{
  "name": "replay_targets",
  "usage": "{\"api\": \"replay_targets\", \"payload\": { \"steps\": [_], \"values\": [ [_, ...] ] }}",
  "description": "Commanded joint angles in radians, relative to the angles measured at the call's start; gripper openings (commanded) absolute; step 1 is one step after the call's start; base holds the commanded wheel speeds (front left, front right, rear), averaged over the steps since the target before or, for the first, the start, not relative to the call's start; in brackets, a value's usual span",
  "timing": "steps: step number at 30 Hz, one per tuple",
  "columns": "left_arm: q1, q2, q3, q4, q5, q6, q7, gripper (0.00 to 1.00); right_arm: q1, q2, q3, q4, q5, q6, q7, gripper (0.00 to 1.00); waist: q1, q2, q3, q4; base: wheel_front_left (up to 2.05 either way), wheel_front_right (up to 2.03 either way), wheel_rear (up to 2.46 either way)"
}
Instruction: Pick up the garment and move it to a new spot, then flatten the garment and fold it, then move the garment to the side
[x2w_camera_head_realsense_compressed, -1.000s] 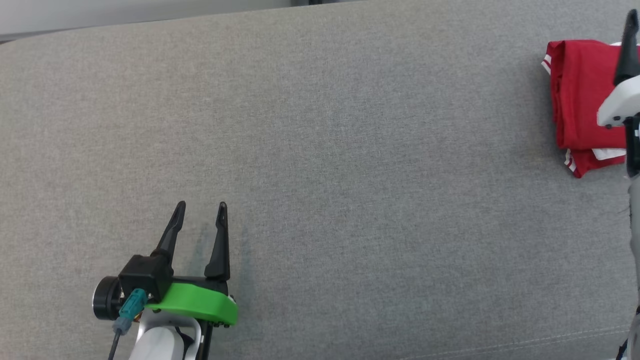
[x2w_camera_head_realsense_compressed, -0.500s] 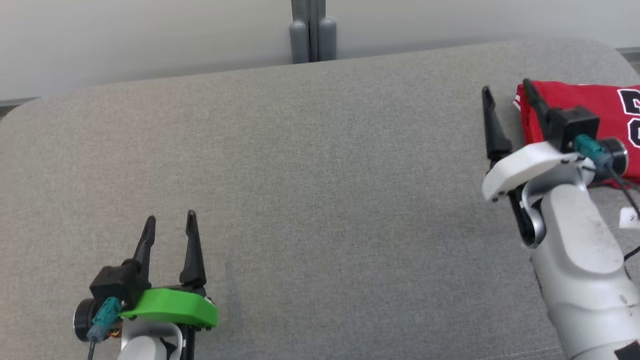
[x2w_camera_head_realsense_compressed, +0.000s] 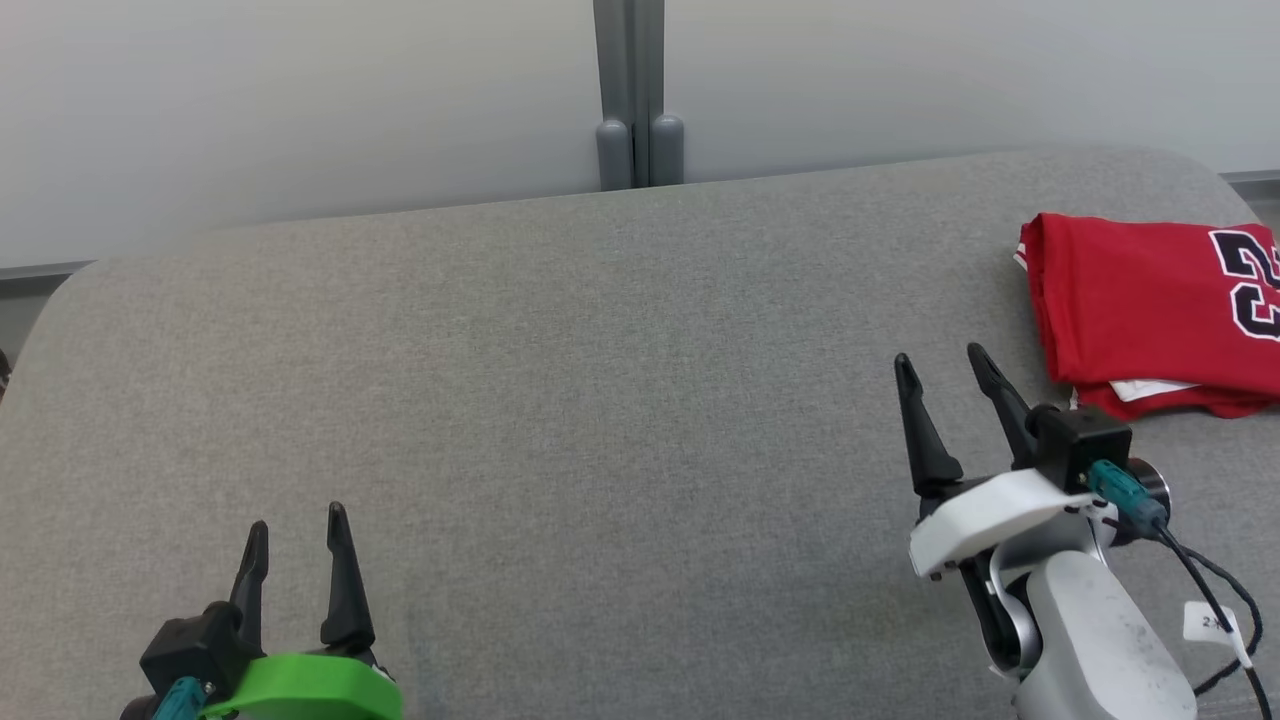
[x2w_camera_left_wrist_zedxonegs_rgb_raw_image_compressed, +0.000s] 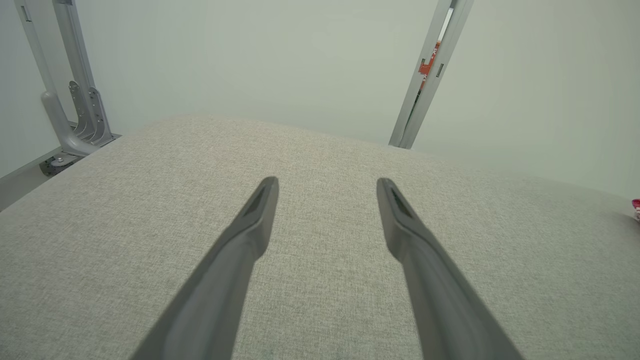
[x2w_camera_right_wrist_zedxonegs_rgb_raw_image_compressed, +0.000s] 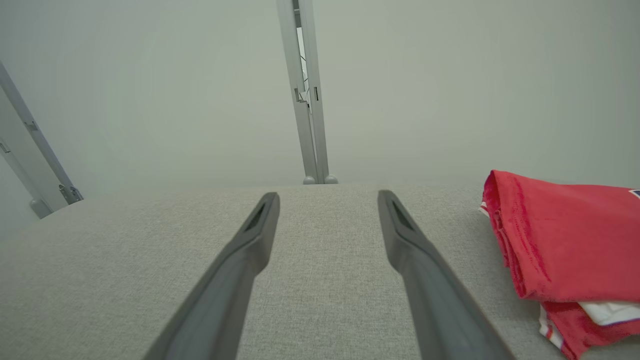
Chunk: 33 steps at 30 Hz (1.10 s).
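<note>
Garment (x2w_camera_head_realsense_compressed: 1140, 310): red jersey w/ dark numerals, lying folded at far R end of grey cushion (x2w_camera_head_realsense_compressed: 600, 400) and running off head view's 3 o'clk edge. A white layer is peeking out along its near edge.
R gripper (x2w_camera_head_realsense_compressed: 940, 357): fingers are standing spread w/ nothing btwn them, pointing approx. 12 o'clk over bare cushion.
L gripper (x2w_camera_head_realsense_compressed: 298, 518): also spread and carrying nothing, sitting down at 7 o'clk of head view, well apart from garment.
Bearing: from R gripper, garment is lying at approx. 2 o'clk in head view, near but not touching. In R wrist view it's showing at 3 to 4 o'clk, just outside R finger.
Long axis: I'm reading it as running 9 to 3 o'clk, i.e. crosswise to R fingers, though the far end is being cut off by the frame.
Nearer arm: R, clearly.
Stage: I'm judging the fold and the shift to the side as done, since it's lying neat at cushion's end.
Next: if any nudge is needed, I'm thinking R arm should swing toward 2 o'clk.
</note>
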Motion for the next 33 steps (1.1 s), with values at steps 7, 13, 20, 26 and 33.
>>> {"api": "replay_targets", "payload": {
  "steps": [7, 13, 20, 26, 33],
  "values": [
    [0.054, -0.012, 0.01, 0.002, 0.016, -0.019, -0.003, 1.0, 0.119, 0.0, -0.002, -0.091, 0.045, -0.002, -0.003, 1.0, 0.0, 0.0, -0.012, 0.026, 0.0, 0.0, 0.0],
    [0.055, -0.014, 0.008, 0.004, 0.025, -0.018, -0.003, 1.0, 0.164, 0.001, 0.002, -0.122, 0.058, -0.002, -0.003, 1.0, 0.0, 0.0, -0.013, 0.036, 0.0, 0.0, 0.0],
    [0.051, -0.016, 0.011, -0.008, 0.029, -0.022, -0.003, 1.0, 0.18, 0.001, 0.003, -0.121, 0.058, -0.002, -0.003, 1.0, 0.0, 0.0, -0.013, 0.037, 0.0, 0.0, 0.0],
    [0.055, -0.016, 0.003, -0.014, 0.022, -0.019, -0.003, 1.0, 0.18, 0.001, 0.005, -0.112, 0.054, -0.002, -0.003, 1.0, 0.0, 0.0, -0.011, 0.034, 0.0, 0.0, 0.0],
    [0.054, -0.015, -0.003, -0.018, 0.021, -0.015, -0.003, 1.0, 0.178, 0.001, 0.008, -0.104, 0.056, -0.002, -0.003, 1.0, 0.0, 0.0, -0.01, 0.036, 0.0, 0.0, 0.0]
  ]
}}
